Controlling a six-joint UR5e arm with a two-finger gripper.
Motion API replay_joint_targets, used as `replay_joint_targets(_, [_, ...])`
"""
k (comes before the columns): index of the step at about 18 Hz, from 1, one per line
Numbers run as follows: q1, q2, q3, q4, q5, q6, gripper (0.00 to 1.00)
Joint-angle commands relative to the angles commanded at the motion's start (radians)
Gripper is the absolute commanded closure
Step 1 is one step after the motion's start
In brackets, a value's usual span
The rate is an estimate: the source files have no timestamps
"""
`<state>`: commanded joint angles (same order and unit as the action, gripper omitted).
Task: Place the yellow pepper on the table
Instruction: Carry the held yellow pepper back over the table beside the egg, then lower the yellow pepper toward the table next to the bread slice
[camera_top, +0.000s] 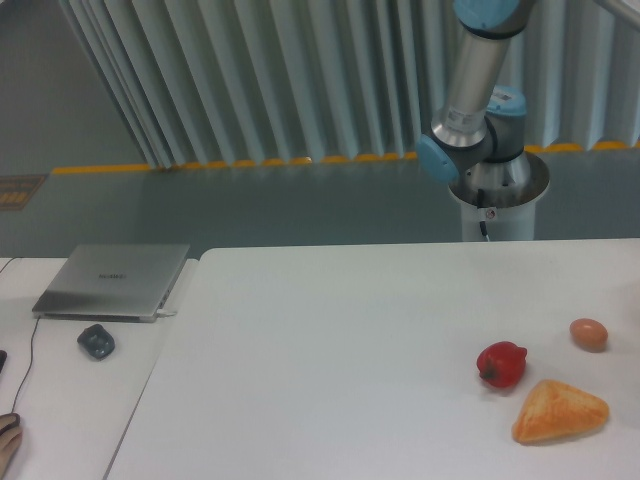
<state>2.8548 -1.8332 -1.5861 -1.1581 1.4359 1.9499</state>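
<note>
The yellow pepper is out of view. The white table (330, 340) fills the lower part of the frame. Only the arm's base and lower links (480, 120) show, behind the table's far edge at the right. The arm rises out of the top of the frame, so my gripper is not in view.
A red pepper (501, 364), an orange-tan triangular bread piece (558, 411) and a brown egg (588, 333) lie on the table at the right. On the adjoining desk at the left are a closed laptop (112, 281), a mouse (96, 341) and a cable.
</note>
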Motion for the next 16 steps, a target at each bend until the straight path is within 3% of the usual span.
replay_joint_targets(3, [-0.043,0.032,-0.025,0.001,-0.006,-0.074,0.70])
replay_joint_targets(7, [-0.158,0.048,-0.060,0.023,0.001,-0.253,0.70])
replay_joint_targets(14, [-0.290,0.026,-0.072,0.061,0.044,-0.440,0.69])
replay_joint_targets(16, [-0.330,-0.003,-0.074,0.095,0.080,-0.505,0.64])
